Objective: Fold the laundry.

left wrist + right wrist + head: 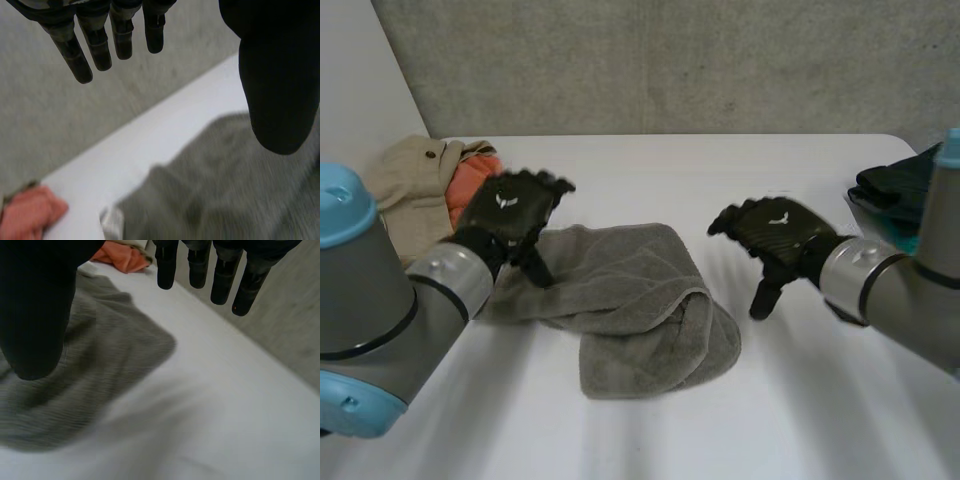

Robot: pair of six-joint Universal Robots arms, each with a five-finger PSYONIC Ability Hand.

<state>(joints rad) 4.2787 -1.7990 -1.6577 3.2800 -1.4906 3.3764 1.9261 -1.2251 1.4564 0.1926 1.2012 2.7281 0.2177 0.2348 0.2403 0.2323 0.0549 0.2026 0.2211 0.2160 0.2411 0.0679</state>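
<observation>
A grey towel (630, 300) lies rumpled in the middle of the table (800, 400). The left hand (510, 215) hovers at its ten o'clock and the right hand (775, 235) at its three o'clock. Both have fingers apart and hold nothing.

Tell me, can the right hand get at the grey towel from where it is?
Probably yes. The right hand is open beside the towel, with only table between them and nothing in the way.

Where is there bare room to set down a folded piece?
The white table is bare between the crumpled grey towel and the wall, and along the near edge. Right of the towel, the right hand hovers over bare table. Crowded: beige and orange clothes left, dark clothes right.
</observation>
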